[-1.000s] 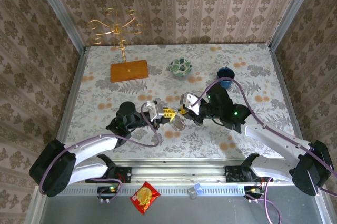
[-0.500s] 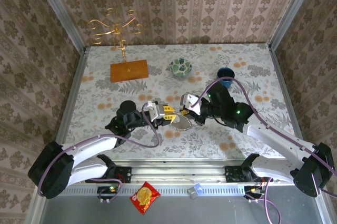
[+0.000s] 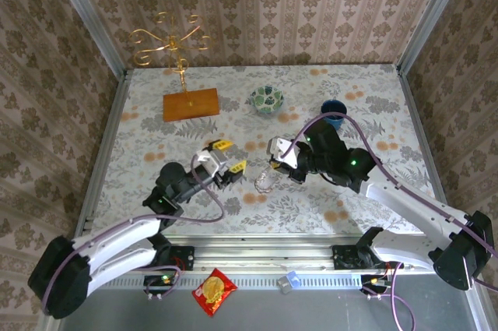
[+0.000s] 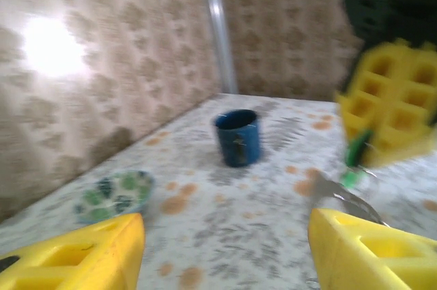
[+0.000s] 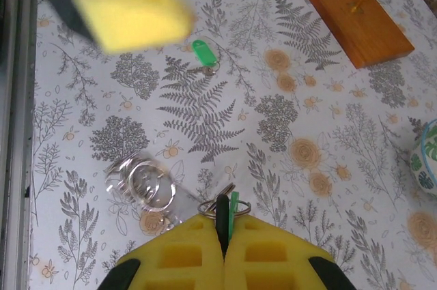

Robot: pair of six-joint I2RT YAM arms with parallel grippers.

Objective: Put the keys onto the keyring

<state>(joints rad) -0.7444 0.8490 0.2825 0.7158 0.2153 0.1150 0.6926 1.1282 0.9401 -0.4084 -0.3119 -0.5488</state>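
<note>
Blue mug (image 4: 237, 138), green bowl (image 4: 116, 194) — beyond left gripper (image 4: 225, 256)

Key (image 5: 202, 52) on table (image 5: 82, 133), bowl (image 3: 266, 99) left of mug (image 3: 333, 107)

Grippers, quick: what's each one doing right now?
Left gripper: open, holding nothing.
Right gripper: shut on the keyring, a green key beside it.

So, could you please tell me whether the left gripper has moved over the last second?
Yes. The left gripper has drawn back leftward, away from the right gripper, ending a little closer to the wooden base.
</note>
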